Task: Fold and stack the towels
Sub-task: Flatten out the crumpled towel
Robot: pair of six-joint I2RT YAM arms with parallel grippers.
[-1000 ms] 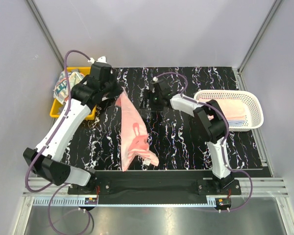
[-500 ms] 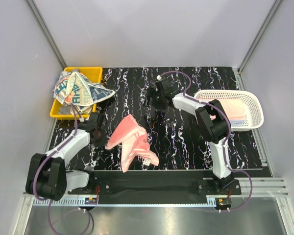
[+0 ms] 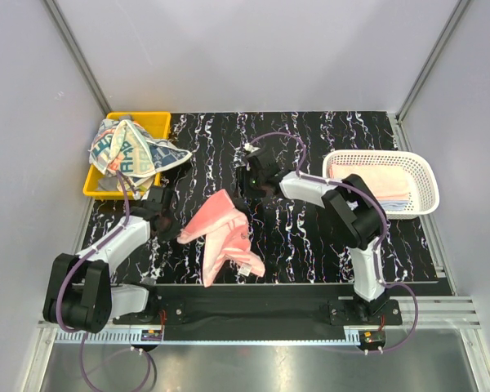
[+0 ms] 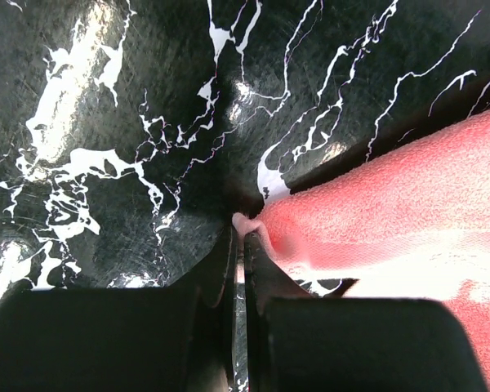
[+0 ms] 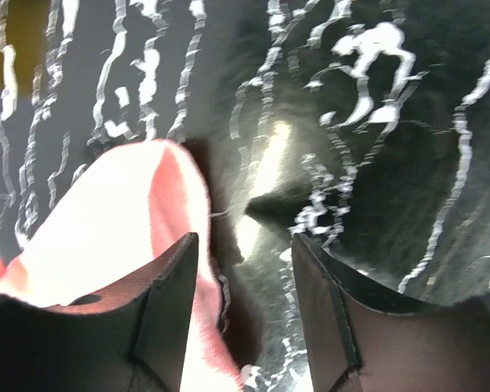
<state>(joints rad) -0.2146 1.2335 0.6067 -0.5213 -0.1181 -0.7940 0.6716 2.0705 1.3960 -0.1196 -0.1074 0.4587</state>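
A pink rabbit-print towel lies crumpled on the black marbled table, left of centre. My left gripper is low at the towel's left corner and shut on it. In the left wrist view the jaws pinch a small tip of the pink cloth. My right gripper is open and empty just beyond the towel's far right edge. In the right wrist view the towel lies under the left finger, and bare table shows between the fingers.
A yellow bin at the back left holds beige towels with teal patterns, which spill over its rim. A white mesh basket at the right holds folded pink and pale blue towels.
My left arm has swung down from high near the bin, bringing the hanging towel onto the table. My right gripper has moved nearer, toward the towel's far edge.
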